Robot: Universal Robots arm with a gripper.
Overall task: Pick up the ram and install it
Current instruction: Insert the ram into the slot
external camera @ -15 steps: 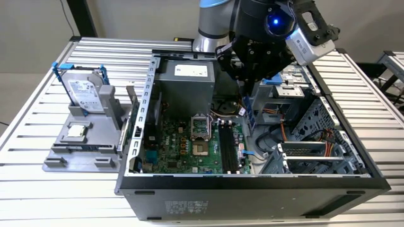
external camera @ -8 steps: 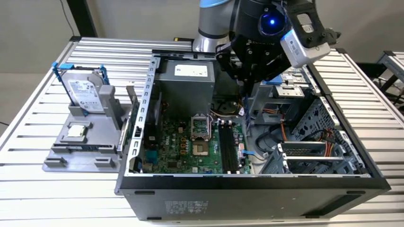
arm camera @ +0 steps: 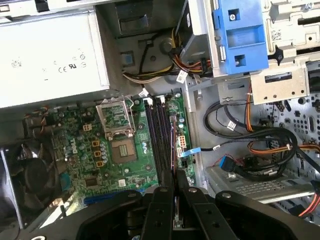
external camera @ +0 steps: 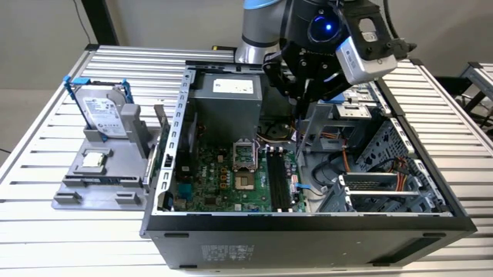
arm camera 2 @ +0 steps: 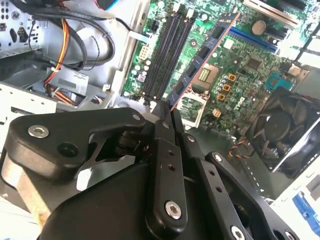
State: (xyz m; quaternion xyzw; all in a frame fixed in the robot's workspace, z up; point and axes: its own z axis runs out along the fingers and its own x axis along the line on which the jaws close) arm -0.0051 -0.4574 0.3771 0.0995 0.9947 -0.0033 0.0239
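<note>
"DELL" is legible on the green motherboard; the power supply [arm camera: 50, 55] label is unreadable.

The surface [external camera: 46, 167] is a table of pale metal slats running across the exterior view, with narrow dark gaps between them. Behind it stands a plain, light beige wall [external camera: 177, 20]. A dark upright post [external camera: 103, 22] crosses the wall toward the exterior view's left, with a thin black cable [external camera: 80, 17] hanging beside it. At the exterior view's right edge, part of a second slatted metal frame [external camera: 479, 72] is visible. Lighting is even and diffuse, with soft sheen on the slats.
</note>
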